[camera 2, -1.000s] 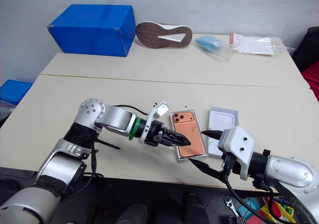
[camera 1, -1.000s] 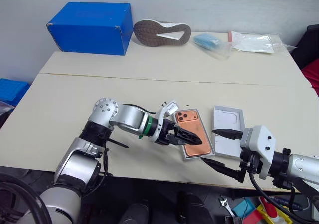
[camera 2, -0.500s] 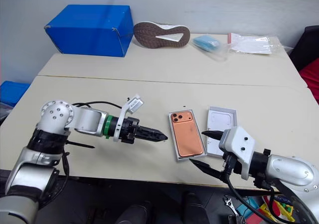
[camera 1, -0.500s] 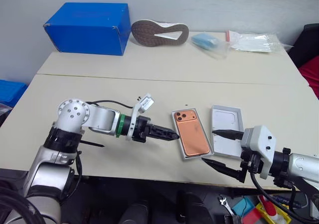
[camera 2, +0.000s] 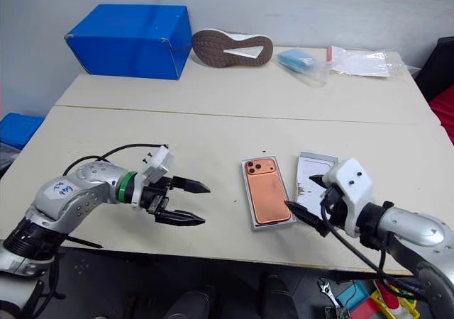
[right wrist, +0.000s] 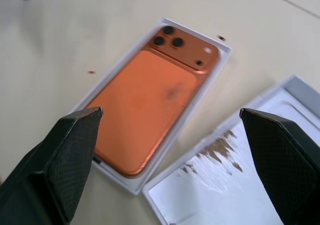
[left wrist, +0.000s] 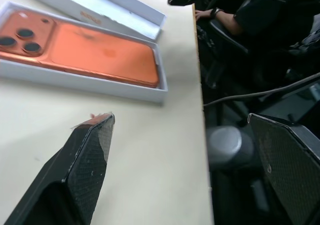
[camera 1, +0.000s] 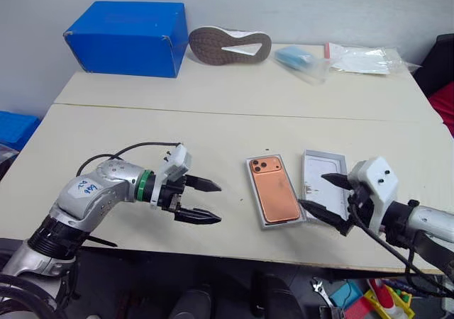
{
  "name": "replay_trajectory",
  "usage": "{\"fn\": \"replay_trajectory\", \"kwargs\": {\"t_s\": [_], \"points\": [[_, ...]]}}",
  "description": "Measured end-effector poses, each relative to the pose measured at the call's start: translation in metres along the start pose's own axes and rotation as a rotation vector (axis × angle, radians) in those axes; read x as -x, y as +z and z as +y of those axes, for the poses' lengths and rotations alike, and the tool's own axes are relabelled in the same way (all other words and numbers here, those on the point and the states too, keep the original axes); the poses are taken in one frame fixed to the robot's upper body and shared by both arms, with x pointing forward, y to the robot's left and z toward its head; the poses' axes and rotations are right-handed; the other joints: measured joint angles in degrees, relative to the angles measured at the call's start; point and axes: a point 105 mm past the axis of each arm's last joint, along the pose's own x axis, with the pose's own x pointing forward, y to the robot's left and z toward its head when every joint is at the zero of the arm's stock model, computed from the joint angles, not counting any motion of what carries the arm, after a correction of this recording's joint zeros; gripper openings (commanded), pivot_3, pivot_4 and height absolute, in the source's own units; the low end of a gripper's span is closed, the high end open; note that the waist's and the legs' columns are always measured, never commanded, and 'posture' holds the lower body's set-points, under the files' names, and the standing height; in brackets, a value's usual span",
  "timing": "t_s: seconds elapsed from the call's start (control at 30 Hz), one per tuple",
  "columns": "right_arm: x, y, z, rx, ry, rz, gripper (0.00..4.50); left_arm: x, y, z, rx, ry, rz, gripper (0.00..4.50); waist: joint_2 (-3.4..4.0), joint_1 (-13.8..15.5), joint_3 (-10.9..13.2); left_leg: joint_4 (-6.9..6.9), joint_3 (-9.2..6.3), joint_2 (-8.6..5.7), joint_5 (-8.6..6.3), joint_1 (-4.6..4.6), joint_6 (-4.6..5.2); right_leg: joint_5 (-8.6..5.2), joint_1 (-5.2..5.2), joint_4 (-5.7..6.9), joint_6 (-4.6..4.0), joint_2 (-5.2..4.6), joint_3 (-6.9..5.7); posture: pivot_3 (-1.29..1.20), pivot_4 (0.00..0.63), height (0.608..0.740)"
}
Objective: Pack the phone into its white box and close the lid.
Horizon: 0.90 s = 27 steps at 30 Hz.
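Observation:
The orange phone (camera 1: 273,195) lies camera side up inside the white box (camera 1: 264,224), near the table's front edge. Just right of the box the lid (camera 1: 319,164) rests inside up, its white floor (right wrist: 240,185) marked with brown specks. My left gripper (camera 1: 213,203) hovers open and empty over bare table, well left of the box, pointing at it. My right gripper (camera 1: 313,191) is open and empty too, with one finger over the lid and the other by the box's near right corner. The right wrist view looks down on the phone (right wrist: 150,97) between my spread fingers (right wrist: 55,170).
At the table's far side sit a big blue box (camera 1: 128,39), a shoe (camera 1: 230,46) sole up, a blue packet (camera 1: 296,60) and clear plastic bags (camera 1: 365,58). The table's front edge (camera 1: 234,252) runs just below both grippers.
My left gripper drew back to the left, off the phone, and rolled until its fingers stand one above the other. My right gripper moved forward to the lid and box. The phone stayed in the box.

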Motion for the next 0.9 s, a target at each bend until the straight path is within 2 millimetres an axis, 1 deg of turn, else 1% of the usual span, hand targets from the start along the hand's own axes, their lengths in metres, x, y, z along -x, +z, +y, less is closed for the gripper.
{"fn": "replay_trajectory", "kwargs": {"t_s": [0.07,0.17,0.3,0.4,0.47,0.53,0.73,0.87,0.9], "points": [[-0.004,0.000,-0.005,-0.050,-0.042,0.001,4.50,-0.001,0.002,0.002,-0.031,0.000,-0.008,4.49,-0.01,-0.05,0.00,0.00,-0.01,0.01,0.00,-0.02,0.01,0.01,0.00,-0.03,0.02,0.01,-0.03,0.00,0.150,0.740],[-0.018,-0.002,-0.013,-0.193,-0.130,-0.004,4.50,0.000,0.008,0.009,-0.118,0.039,-0.018,4.49,0.00,-0.41,0.00,-0.01,0.02,0.04,0.00,-0.02,0.02,0.02,-0.03,-0.02,0.02,0.03,-0.01,0.00,0.150,0.740],[-0.030,-0.006,-0.020,-0.275,-0.210,0.017,4.50,-0.004,0.009,0.011,-0.164,0.051,-0.019,4.49,0.04,-0.42,0.01,0.00,0.02,0.02,0.00,-0.05,0.03,0.02,-0.06,0.15,0.03,0.03,-0.01,0.00,0.150,0.740],[-0.043,-0.008,-0.014,-0.316,-0.221,0.031,3.92,-0.003,0.013,0.013,-0.185,0.065,-0.042,4.50,0.06,-0.60,0.01,0.00,0.01,0.02,0.00,-0.05,0.03,0.02,-0.07,0.20,0.03,0.04,-0.01,0.00,0.150,0.740],[-0.049,-0.011,-0.012,-0.324,-0.231,0.050,3.23,-0.004,0.014,0.014,-0.191,0.069,-0.044,4.50,0.06,-0.91,0.00,-0.01,0.02,0.00,0.01,-0.05,0.04,0.03,-0.07,0.20,0.05,0.04,0.00,0.00,0.150,0.740],[-0.054,-0.015,-0.017,-0.327,-0.260,0.072,2.69,-0.003,0.013,0.014,-0.192,0.075,-0.037,4.50,0.06,-1.06,0.00,0.00,0.02,-0.02,0.01,-0.06,0.07,0.04,-0.06,0.20,0.07,0.03,0.00,0.00,0.150,0.740],[-0.066,-0.018,-0.020,-0.322,-0.296,0.098,2.69,-0.002,0.010,0.011,-0.185,0.070,-0.032,4.50,0.07,-1.79,0.00,-0.02,0.02,0.00,0.02,-0.06,0.08,0.04,-0.08,0.21,0.07,0.05,-0.01,0.00,0.150,0.740],[-0.070,-0.022,-0.015,-0.333,-0.283,0.109,2.69,0.001,0.010,0.012,-0.184,0.083,-0.032,4.50,0.08,-1.87,0.00,-0.02,0.02,0.00,0.02,-0.05,0.08,0.04,-0.08,0.23,0.07,0.05,-0.01,0.00,0.150,0.740],[-0.071,-0.023,-0.014,-0.336,-0.281,0.110,2.50,0.001,0.009,0.012,-0.185,0.085,-0.028,4.50,0.08,-1.87,0.00,-0.02,0.02,0.00,0.02,-0.06,0.08,0.05,-0.08,0.23,0.07,0.05,0.00,0.00,0.150,0.740]]}}
